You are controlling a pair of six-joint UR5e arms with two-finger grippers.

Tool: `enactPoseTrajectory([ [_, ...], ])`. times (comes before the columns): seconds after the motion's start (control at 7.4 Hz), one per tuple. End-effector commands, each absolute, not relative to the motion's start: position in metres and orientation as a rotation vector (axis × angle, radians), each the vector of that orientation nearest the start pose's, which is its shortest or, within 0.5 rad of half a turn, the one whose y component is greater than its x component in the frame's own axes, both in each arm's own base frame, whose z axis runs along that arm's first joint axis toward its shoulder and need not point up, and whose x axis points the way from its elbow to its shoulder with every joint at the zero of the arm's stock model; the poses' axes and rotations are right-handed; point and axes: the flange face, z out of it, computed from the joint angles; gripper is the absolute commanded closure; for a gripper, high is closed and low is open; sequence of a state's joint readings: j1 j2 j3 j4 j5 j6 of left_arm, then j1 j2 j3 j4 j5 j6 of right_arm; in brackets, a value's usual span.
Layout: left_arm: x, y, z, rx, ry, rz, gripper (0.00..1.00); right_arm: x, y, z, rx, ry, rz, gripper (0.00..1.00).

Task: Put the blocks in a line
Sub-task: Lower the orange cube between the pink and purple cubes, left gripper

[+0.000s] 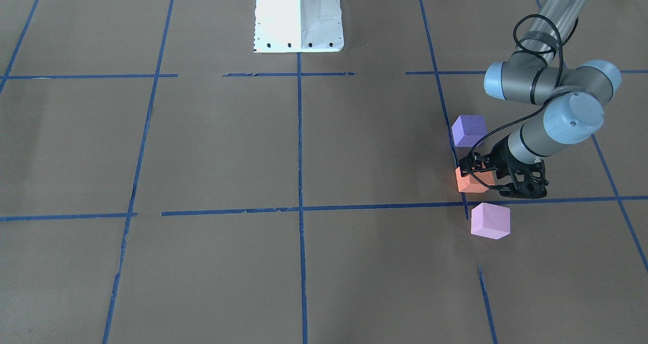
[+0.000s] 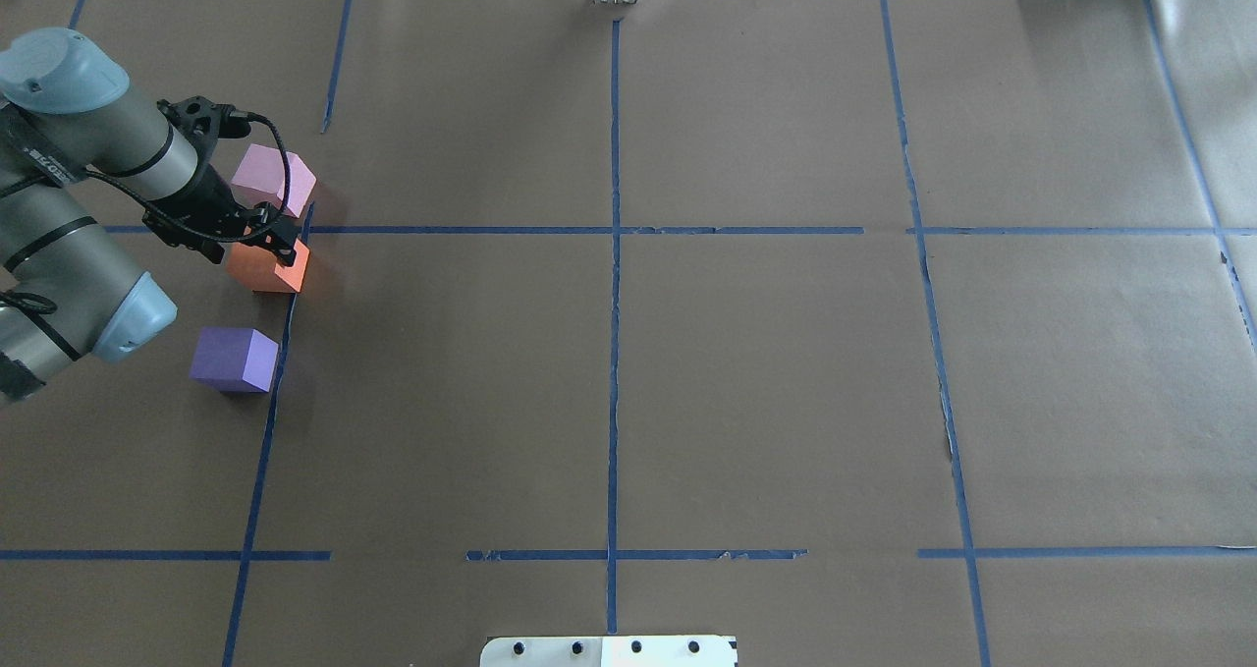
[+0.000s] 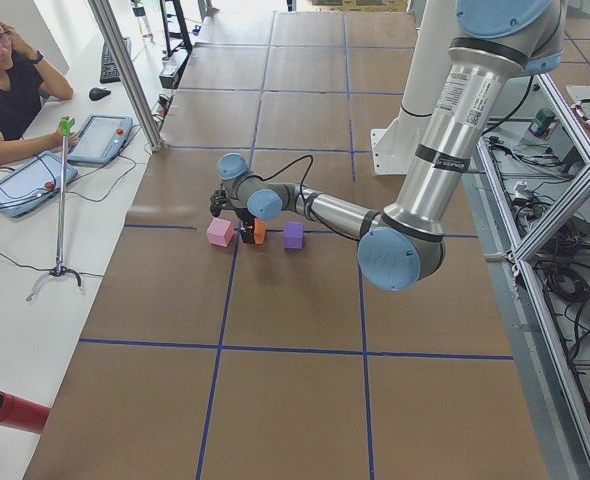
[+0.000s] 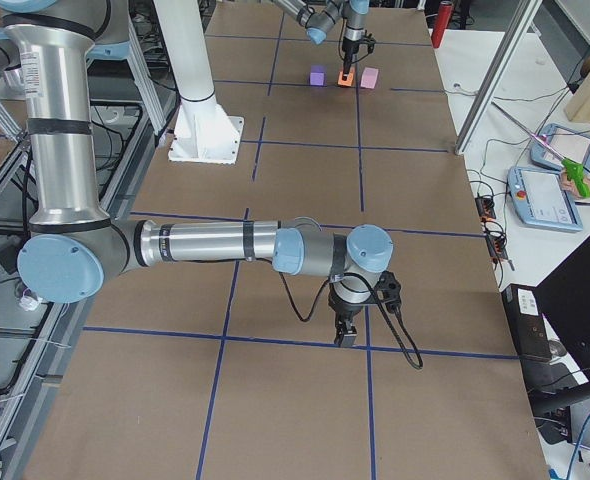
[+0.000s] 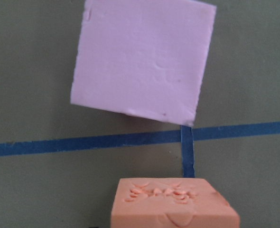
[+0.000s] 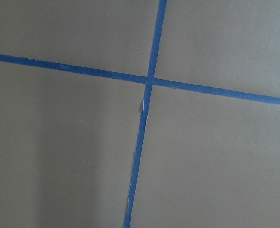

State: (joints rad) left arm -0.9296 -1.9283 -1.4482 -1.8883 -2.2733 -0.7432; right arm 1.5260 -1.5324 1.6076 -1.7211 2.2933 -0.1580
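Note:
Three blocks lie in a row along a blue tape line on my left side. The violet-blue block (image 1: 469, 129) (image 2: 234, 358) is nearest my base. The orange block (image 1: 464, 183) (image 2: 275, 272) is in the middle. The pale pink block (image 1: 490, 221) (image 2: 275, 181) (image 5: 140, 61) is farthest and sits slightly turned. My left gripper (image 1: 476, 177) (image 2: 273, 240) points down with its fingers open at the orange block (image 5: 173, 209), which is at table level. My right gripper (image 4: 346, 338) hangs low over a tape crossing, far from the blocks. I cannot tell whether it is open or shut.
Brown paper with a grid of blue tape (image 2: 614, 230) covers the table. The white robot base (image 1: 298, 20) stands at the table's middle edge. An operator (image 3: 5, 80) sits at a side desk with tablets. A red cylinder (image 3: 10, 412) lies off the table.

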Motion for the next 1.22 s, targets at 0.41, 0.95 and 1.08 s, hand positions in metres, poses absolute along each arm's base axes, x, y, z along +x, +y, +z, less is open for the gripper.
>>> enactPoseTrajectory([
  [0.41,0.3361,-0.5656,0.4821,-0.024,0.864,0.111,0.00,0.0451,-0.5037,0.6397,-0.031,-0.726,-0.166,0.00],
  [0.95,0.3351,-0.5646,0.4812,-0.019,0.863,0.112,0.00,0.0451,-0.5037,0.6397,-0.031,-0.726,-0.166,0.00],
  [1.08,0.3296,-0.5676,0.4744,-0.014,0.875,0.107,0.00,0.0451,-0.5037,0.6397,-0.031,-0.726,-0.166,0.00],
])
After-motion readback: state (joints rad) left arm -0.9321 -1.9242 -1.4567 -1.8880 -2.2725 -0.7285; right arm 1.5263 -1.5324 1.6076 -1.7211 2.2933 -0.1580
